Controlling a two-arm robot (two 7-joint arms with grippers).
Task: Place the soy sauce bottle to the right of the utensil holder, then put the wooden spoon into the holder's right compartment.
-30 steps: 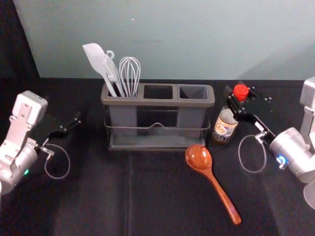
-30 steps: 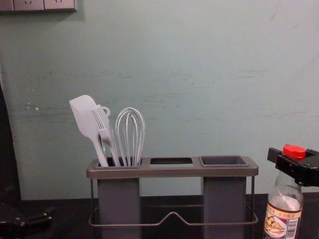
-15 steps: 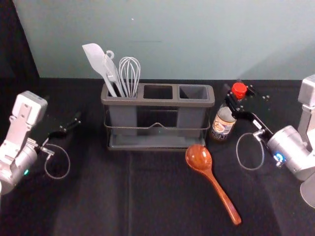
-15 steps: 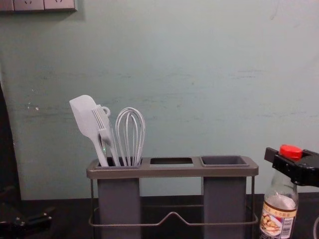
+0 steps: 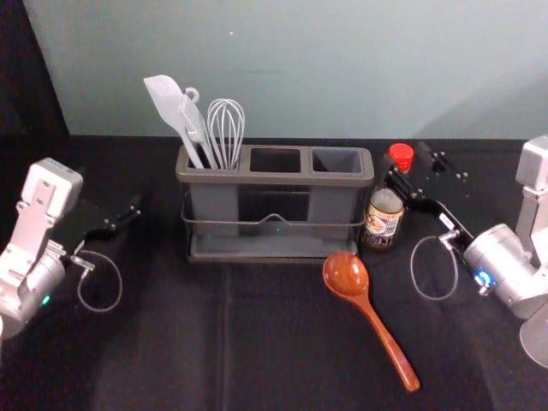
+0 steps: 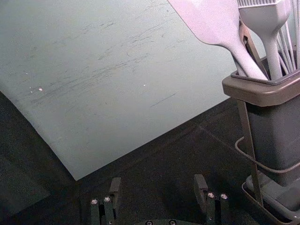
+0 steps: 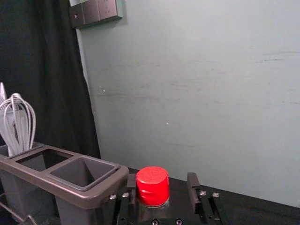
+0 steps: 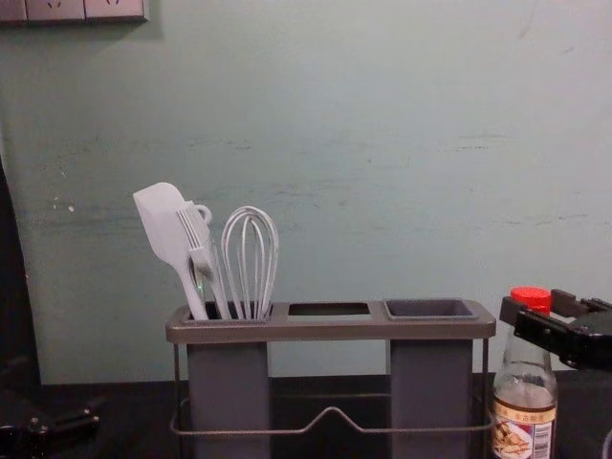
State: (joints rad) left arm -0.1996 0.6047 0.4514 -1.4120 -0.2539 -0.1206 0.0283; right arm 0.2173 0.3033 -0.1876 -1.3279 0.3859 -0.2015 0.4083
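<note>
The soy sauce bottle (image 5: 383, 224) stands upright close beside the right end of the utensil holder (image 5: 274, 178). Around its neck, below the red cap, my right gripper (image 5: 414, 168) is open. In the right wrist view the cap (image 7: 152, 186) sits between the spread fingers of the right gripper (image 7: 161, 194), nearer one of them, with a gap to the other. The wooden spoon (image 5: 370, 314) lies in front of the holder's right part, bowl toward it. The holder's right compartment (image 8: 430, 309) holds nothing. My left gripper (image 5: 116, 224), idle at the left, is open in its wrist view (image 6: 157, 194).
A white spatula (image 5: 174, 111), a brush and a whisk (image 5: 226, 128) stand in the holder's left compartment. Behind the dark table (image 5: 154, 342) rises a pale wall (image 5: 300, 68). A socket panel (image 8: 76, 10) is mounted high on the wall.
The bottle has shifted left, closer to the holder, along with my right gripper. The right gripper's fingers have since spread apart around the neck. The left arm has stayed still.
</note>
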